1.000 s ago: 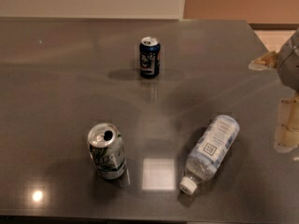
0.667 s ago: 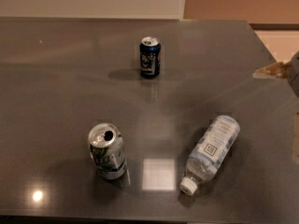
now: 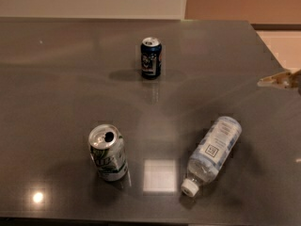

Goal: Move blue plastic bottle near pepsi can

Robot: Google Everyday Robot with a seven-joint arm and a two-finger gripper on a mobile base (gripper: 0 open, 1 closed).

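The blue plastic bottle [image 3: 214,153] lies on its side at the front right of the dark table [image 3: 56,79], with its white cap pointing toward the front edge. The pepsi can [image 3: 151,58] stands upright at the back centre, well apart from the bottle. Only a pale tip of my gripper [image 3: 277,79] shows at the right edge of the view, above and to the right of the bottle, touching nothing.
An opened silver-white can with green markings [image 3: 108,153] stands at the front left. The table's right edge runs diagonally near the gripper, with pale floor [image 3: 282,44] beyond. A wall stands behind the table.
My gripper and arm have drawn back to the right, almost out of view. The bottle and both cans have not moved.
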